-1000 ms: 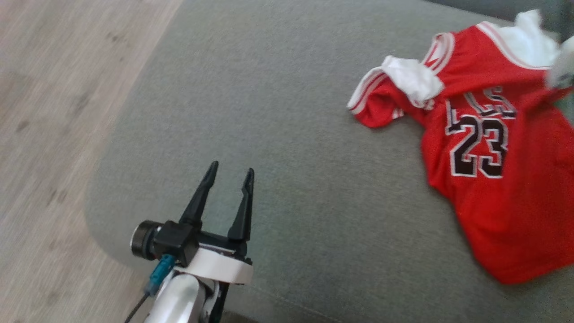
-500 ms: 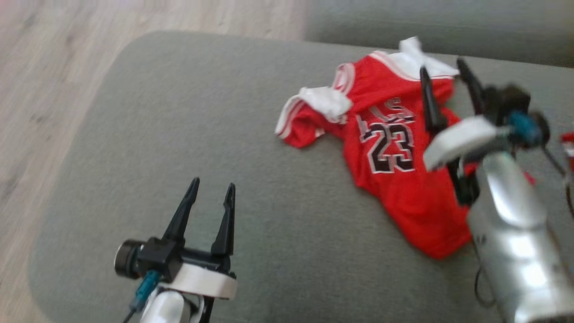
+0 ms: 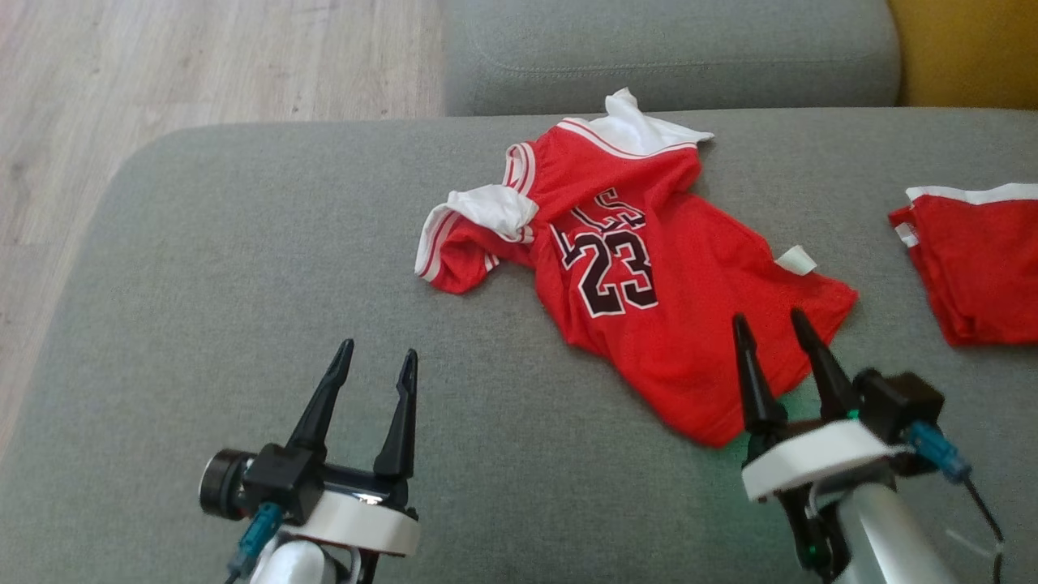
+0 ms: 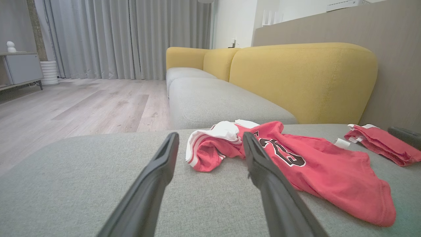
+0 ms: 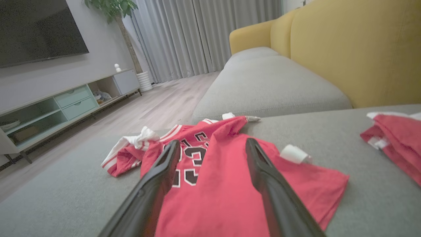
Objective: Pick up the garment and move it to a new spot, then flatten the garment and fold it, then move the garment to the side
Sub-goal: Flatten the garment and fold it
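While lying rumpled, jersey (image 3: 673,324): on the grey seat (image 3: 243,284), middle to right of the head view, number 23 face up, not held.
Jersey, far end: white collar part turned up toward the next cushion (image 3: 665,49).
Jersey, left side: sleeve bunched, white lining (image 3: 486,211) flipped outward, striped trim showing.
Jersey, near end: hem creased; white tag (image 3: 795,259) sticking out at the right edge.
Left gripper (image 3: 379,349): fingers fully parted, nothing between them; above bare seat, well apart from the jersey, nearer and to its left.
Left wrist view: gripper (image 4: 210,135) pointing toward the bunched sleeve, jersey (image 4: 315,171) stretching off to the right.
Right gripper (image 3: 768,315): fingers parted about as far, holding nothing; tips overlapping the jersey's near right corner in the head view; touching the cloth or just above it, cannot tell.
Right wrist view: gripper (image 5: 212,141) aimed along the jersey (image 5: 213,197), red cloth between and beneath the fingers, tag (image 5: 294,154) just right of them.
Other garment (image 3: 973,268): red with white trim, on the same seat at the far right, apart from the jersey.
Backrest (image 4: 302,82): yellow, behind the seat.
Floor (image 3: 203,65): pale wood, left of the seat.
Room beyond: grey curtains (image 4: 131,39), TV (image 5: 36,29) above a low cabinet (image 5: 65,102).
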### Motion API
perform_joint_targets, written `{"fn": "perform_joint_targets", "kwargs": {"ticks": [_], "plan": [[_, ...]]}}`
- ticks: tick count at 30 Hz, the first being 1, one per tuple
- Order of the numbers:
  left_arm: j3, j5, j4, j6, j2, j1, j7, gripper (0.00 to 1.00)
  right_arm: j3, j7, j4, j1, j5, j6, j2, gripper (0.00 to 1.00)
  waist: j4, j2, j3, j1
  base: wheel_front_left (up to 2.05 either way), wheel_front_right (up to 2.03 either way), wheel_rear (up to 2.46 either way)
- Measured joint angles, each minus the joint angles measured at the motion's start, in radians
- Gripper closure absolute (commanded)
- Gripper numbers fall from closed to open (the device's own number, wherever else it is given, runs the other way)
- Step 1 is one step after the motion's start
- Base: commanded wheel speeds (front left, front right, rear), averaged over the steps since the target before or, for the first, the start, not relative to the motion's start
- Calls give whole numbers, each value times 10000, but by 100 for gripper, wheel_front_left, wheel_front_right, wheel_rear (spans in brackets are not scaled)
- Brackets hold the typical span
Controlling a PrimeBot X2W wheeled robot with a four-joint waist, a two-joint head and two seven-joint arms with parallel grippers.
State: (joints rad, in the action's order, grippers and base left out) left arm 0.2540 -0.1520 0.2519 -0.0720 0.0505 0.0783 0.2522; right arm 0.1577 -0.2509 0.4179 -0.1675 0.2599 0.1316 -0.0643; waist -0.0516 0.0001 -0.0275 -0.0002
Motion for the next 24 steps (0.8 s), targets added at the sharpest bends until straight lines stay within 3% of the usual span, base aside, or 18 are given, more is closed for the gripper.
{"fn": "perform_joint_targets", "kwargs": {"ticks": [7, 14, 24], "plan": [[48, 127, 67, -107, -2, 48, 0, 0, -12, 261, -575, 230, -84, 0, 75, 0, -301, 0, -312, 2, 0, 0, 0], [326, 123, 75, -173, -8, 683, 0, 0, 48, 1392, -644, -1149, -681, 0, 79, 0, -977, 0, -953, 3, 0, 0, 0], [1189, -545, 105, 31, -25, 1437, 2, 0, 1016, 2631, 1806, -4347, -690, 0, -385, 0, -2473, 0, -1932, 4, 0, 0, 0]]}}
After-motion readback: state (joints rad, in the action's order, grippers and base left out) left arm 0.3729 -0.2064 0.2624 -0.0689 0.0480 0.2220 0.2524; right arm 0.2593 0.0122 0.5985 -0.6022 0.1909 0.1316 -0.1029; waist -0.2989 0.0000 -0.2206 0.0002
